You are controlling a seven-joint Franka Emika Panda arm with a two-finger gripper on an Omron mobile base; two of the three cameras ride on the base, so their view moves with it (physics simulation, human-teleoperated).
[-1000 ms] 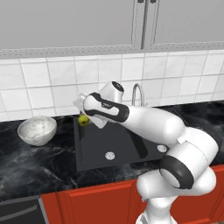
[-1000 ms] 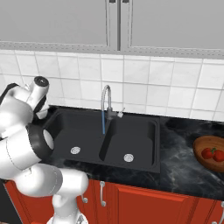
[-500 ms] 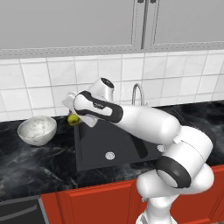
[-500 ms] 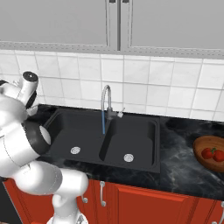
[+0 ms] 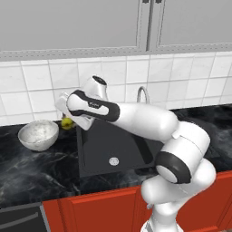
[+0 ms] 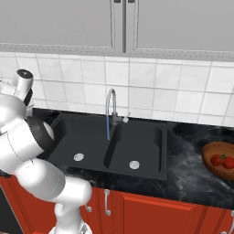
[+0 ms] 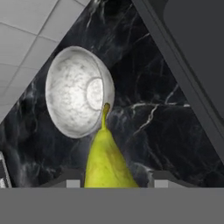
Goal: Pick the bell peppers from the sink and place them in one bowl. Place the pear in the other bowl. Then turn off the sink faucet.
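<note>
Pear [image 7: 105,162] clamped in gripper [image 5: 69,121], carried above counter just right of the white bowl [image 5: 38,135], left of the sink [image 5: 113,149]. Peppers [image 6: 222,160] sit in wooden bowl [image 6: 215,151], far right. Transport step; next, centre over white bowl, lower, release.

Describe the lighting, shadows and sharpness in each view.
Left base view: even, flat light; soft sheen on the arm. Right base view: sharp, no glare; the sink stays matte. Hand view: the pear looks slightly soft up close, the white bowl evenly lit.
</note>
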